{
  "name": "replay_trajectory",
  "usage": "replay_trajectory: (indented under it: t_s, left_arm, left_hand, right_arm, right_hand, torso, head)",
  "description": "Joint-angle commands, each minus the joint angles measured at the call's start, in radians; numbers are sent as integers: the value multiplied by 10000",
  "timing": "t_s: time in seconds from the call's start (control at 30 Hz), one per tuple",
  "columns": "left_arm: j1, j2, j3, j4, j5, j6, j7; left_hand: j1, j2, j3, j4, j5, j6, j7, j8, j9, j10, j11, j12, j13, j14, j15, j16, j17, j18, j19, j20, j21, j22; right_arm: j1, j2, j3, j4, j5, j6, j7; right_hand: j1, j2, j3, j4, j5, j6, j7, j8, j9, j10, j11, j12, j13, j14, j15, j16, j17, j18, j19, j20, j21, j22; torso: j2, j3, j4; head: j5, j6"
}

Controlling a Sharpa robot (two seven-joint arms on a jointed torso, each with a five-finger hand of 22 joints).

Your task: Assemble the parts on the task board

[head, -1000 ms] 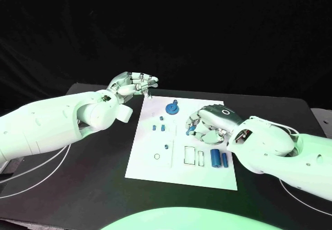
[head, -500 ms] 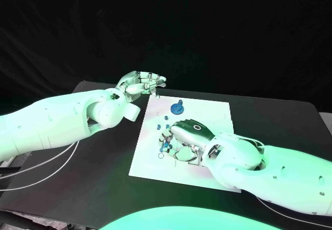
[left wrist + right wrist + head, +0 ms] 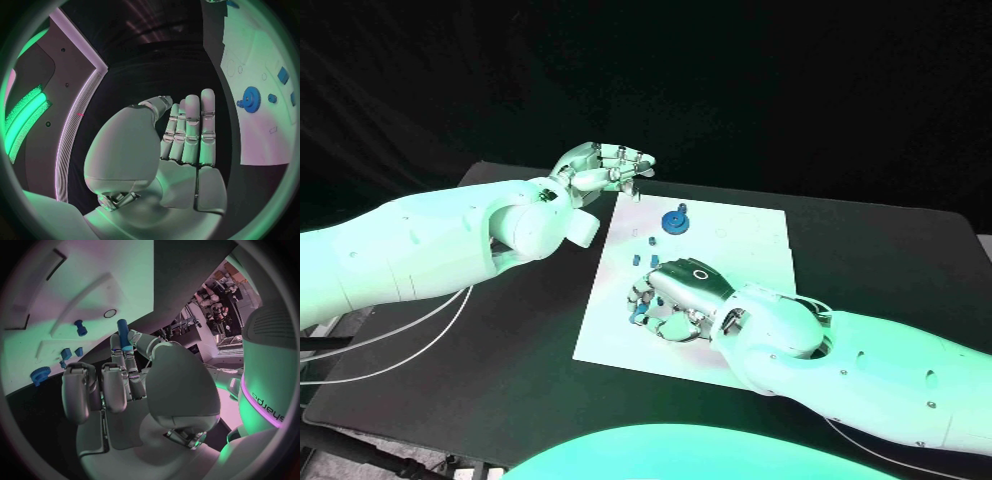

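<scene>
The white task board (image 3: 747, 250) lies in the middle of the black table. A blue gear (image 3: 675, 222) stands near its far edge, with small blue pieces (image 3: 646, 250) just in front of it. My right hand (image 3: 678, 295) hovers low over the board's left middle, its back turned up. In the right wrist view this hand (image 3: 125, 385) pinches a blue cylinder (image 3: 123, 335) between thumb and fingertip. My left hand (image 3: 603, 165) is raised off the board's far left corner. In the left wrist view that hand (image 3: 181, 145) holds nothing, its fingers stretched out side by side.
The right wrist view shows the board (image 3: 62, 300) with a blue pin (image 3: 79, 327) standing in it, small blue blocks (image 3: 65, 353) and the gear (image 3: 39, 375). The gear (image 3: 251, 96) also appears beyond my left fingers. Black table surrounds the board.
My right hand has moved from the board's right middle across to its left middle. The left hand stays raised by the far left corner.
</scene>
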Motion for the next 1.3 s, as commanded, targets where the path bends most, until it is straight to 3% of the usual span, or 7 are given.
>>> replay_trajectory:
  t_s: [0.03,1.1,1.3]
  left_arm:
    - [4,21,5,36,48,180,47]
    - [5,-17,4,44,48,173,22]
    - [6,-22,4,51,48,173,18]
  left_hand:
    - [-100,-26,18,-57,9,-76,5,10,12,-86,4,29,14,-89,6,-44,-9,144,-60,37,-48,-12]
    - [-125,-20,19,-55,7,-76,2,17,19,-98,2,59,23,-89,5,-43,-13,145,-57,39,-61,-20]
    - [-125,-20,19,-55,7,-76,2,17,19,-98,2,59,23,-89,5,-43,-13,145,-57,39,-61,-20]
  right_arm:
    - [-54,69,-9,-133,-335,177,59]
    - [-122,345,-68,-528,-1022,670,-272]
    - [-125,420,-88,-544,-1080,671,-310]
  right_hand:
    - [100,99,21,-58,37,-40,60,30,16,231,-217,20,18,421,-28,-13,-12,-171,543,-60,-5,2165]
    - [52,74,-2,-76,45,-75,76,26,43,217,-197,-21,19,421,-11,-19,-28,-165,532,-49,-35,2158]
    - [-296,-182,-56,-4,130,-512,277,-277,-26,-278,14,-375,-82,395,157,-64,-127,-123,445,66,-263,2092]
  torso:
    - [-1,6,3]
    - [-3,-5,-8]
    - [-8,-11,-5]
  head:
    - [29,-43]
    - [40,-123]
    - [23,-115]
